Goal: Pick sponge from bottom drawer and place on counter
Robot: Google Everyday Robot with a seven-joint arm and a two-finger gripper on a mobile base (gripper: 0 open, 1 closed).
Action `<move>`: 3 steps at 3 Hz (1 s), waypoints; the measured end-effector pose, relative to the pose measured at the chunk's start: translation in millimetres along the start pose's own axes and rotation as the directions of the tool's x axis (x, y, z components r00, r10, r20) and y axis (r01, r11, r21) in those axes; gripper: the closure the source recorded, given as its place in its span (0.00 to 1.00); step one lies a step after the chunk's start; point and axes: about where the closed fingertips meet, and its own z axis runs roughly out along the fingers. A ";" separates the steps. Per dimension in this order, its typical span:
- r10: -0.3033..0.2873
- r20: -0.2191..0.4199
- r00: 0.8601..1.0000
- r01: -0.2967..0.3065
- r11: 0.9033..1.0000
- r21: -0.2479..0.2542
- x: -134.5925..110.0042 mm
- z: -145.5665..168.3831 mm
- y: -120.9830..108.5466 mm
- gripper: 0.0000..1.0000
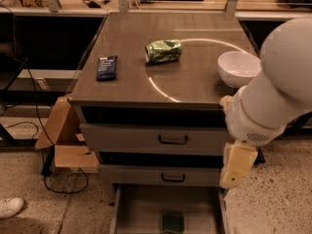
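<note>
The bottom drawer point(141, 208) is pulled open at the foot of the grey cabinet. The sponge point(172, 222), dark green face up, lies in it near the front middle. The counter point(195, 82) carries a thin white circle line. My gripper point(236, 165) shows as a pale tan piece hanging below the big white arm point(278, 101), in front of the cabinet's right edge at the height of the middle drawer. It is above and to the right of the sponge, apart from it, and holds nothing that I can see.
A crushed green can point(163, 50), a dark blue packet point(107, 67) and a white bowl point(239, 67) sit on the counter. Two upper drawers with dark handles point(173, 139) are shut. A cardboard box point(63, 140), cables and a white shoe point(9, 207) are on the floor at left.
</note>
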 end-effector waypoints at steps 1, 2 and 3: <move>0.024 0.016 1.000 -0.023 0.999 -0.036 -10.3 19.3 27.1 0.00; 0.044 0.050 0.998 -0.039 0.994 -0.098 -31.2 63.7 52.1 0.00; 0.044 0.050 0.998 -0.039 0.994 -0.098 -31.1 64.4 52.3 0.00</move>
